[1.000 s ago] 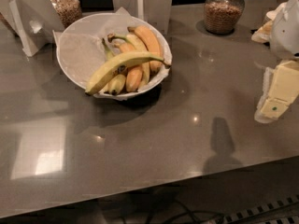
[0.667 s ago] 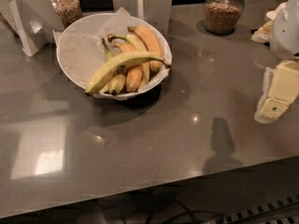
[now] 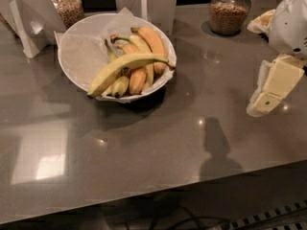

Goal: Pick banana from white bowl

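On your left, the large round white paper-lined bowl point(image 3: 79, 66) holds the long, pale greenish-yellow banana point(image 3: 122, 67), which lies across shorter orange-yellow bananas point(image 3: 153, 42). Well right of that bowl, the cream-coloured gripper point(image 3: 271, 85) hangs above the grey countertop point(image 3: 144, 143); it is fully open.

dim warm light; gripper point(image 3: 263, 102) at right edge, soft shadow on glossy counter point(image 3: 144, 143) below-left of it, pale glare farther left.

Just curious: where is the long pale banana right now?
The banana lies atop the shorter bananas in the white bowl, upper left of view; the claw hangs far right.
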Controlling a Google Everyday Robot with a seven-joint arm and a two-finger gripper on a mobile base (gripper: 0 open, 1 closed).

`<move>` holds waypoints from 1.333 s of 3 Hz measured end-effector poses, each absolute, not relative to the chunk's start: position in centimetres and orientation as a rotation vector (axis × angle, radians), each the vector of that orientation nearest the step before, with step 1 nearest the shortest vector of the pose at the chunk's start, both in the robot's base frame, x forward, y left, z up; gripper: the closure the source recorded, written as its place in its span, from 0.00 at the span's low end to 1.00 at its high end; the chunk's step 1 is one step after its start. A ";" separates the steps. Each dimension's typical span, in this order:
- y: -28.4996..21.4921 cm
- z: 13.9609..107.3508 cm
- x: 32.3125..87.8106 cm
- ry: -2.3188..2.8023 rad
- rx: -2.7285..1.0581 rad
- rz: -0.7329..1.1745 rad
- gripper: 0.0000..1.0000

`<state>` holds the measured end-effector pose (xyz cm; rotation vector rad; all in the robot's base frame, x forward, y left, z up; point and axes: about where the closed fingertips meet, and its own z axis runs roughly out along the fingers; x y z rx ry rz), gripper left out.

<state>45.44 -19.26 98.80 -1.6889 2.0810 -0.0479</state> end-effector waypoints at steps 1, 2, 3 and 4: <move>-16.6 99.7 47.8 1.950 -1.679 0.008 0.00; -13.3 100.8 50.4 1.816 -1.689 0.063 0.00; -9.2 101.0 52.5 1.714 -1.745 0.120 0.00; -4.8 100.1 54.1 1.645 -1.828 0.180 0.00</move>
